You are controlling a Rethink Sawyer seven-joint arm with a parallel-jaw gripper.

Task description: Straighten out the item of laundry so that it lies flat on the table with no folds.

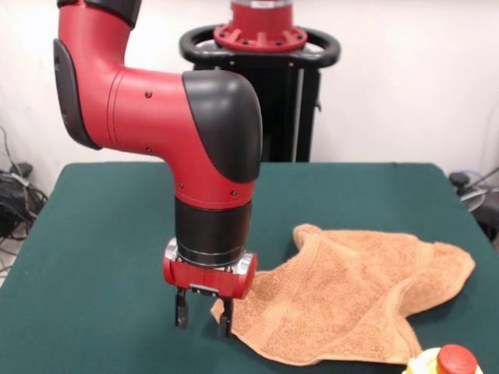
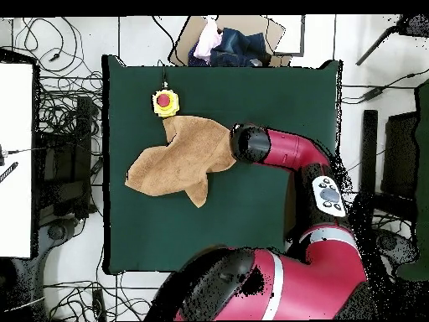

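Yellow-and-red button (image 2: 165,101), cardboard box (image 2: 235,42) of clothes, floor cables (image 2: 63,101)

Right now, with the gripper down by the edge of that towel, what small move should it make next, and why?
Probably lower a little and close on the towel's near corner, then pull it outward. The gripper hangs open right at that corner, holding nothing, and the towel lies crumpled in an uneven shape with folds on the table. Dragging a corner outward would likely start to flatten it.

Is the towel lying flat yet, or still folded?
Still folded. The towel lies in an irregular shape with a flap doubled over near the middle; its outline in the overhead view is not square.
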